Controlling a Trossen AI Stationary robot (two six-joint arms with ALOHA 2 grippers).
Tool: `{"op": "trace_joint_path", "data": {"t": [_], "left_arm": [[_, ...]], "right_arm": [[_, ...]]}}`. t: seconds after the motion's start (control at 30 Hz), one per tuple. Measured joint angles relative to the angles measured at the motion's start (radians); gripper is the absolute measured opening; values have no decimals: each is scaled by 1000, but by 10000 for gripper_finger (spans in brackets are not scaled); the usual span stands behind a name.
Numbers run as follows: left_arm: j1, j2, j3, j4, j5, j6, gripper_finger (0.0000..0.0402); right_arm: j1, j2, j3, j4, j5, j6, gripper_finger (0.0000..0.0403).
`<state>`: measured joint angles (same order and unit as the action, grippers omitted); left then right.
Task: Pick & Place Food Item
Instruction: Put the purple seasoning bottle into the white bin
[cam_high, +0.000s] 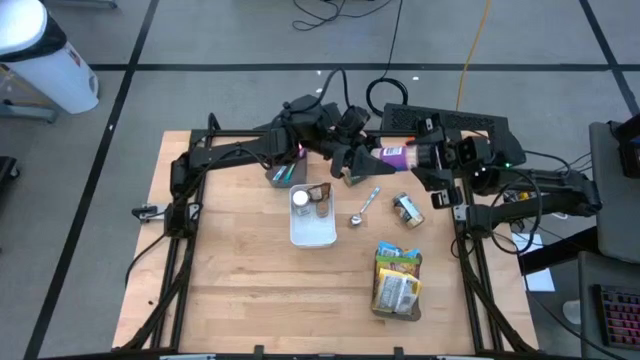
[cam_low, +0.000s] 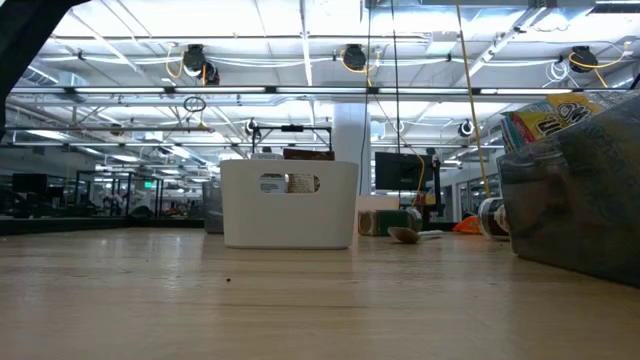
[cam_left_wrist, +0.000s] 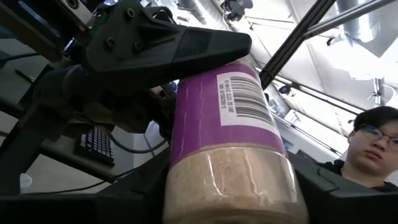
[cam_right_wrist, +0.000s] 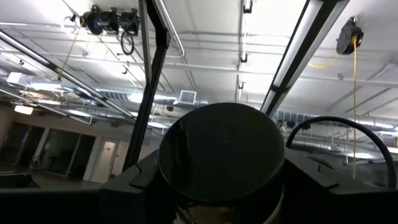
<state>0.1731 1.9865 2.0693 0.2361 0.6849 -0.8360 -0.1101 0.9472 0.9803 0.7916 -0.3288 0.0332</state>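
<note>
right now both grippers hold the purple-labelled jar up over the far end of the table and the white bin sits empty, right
Not quite: the white bin is not empty. The high view shows at least two items standing in it. The rest holds: the left gripper and right gripper both grip the purple-labelled jar over the table's far end.

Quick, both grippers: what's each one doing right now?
Left gripper: closed on the purple-labelled jar, held above the table's back edge.
Right gripper: closed on the same jar's other end.

Bright, even overhead lighting.
Ceiling strip lights (cam_low: 300, 45) glared; the near tabletop (cam_low: 300, 310) and purple-labelled jar (cam_left_wrist: 230, 149) looked blurred.
</note>
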Motion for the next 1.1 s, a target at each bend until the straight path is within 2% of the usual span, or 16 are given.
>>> {"op": "trace_joint_path", "data": {"t": [0.2,0.33,0.67,0.83,0.97,1.1], "left_arm": [[1,0,0,9,-18,22,242],[0,-1,0,9,-57,3,255],[3,-1,0,2,-62,5,292],[21,-1,0,1,-65,94,324],[48,-1,0,1,-53,144,342],[84,-1,0,5,0,150,346]], "right_arm": [[0,-3,61,-132,14,-24,202],[0,-3,62,-138,16,-17,202],[0,-3,63,-186,25,21,202],[0,-3,63,-200,68,36,202],[0,-2,76,-237,112,36,202],[-3,15,148,-354,131,17,202]]}}
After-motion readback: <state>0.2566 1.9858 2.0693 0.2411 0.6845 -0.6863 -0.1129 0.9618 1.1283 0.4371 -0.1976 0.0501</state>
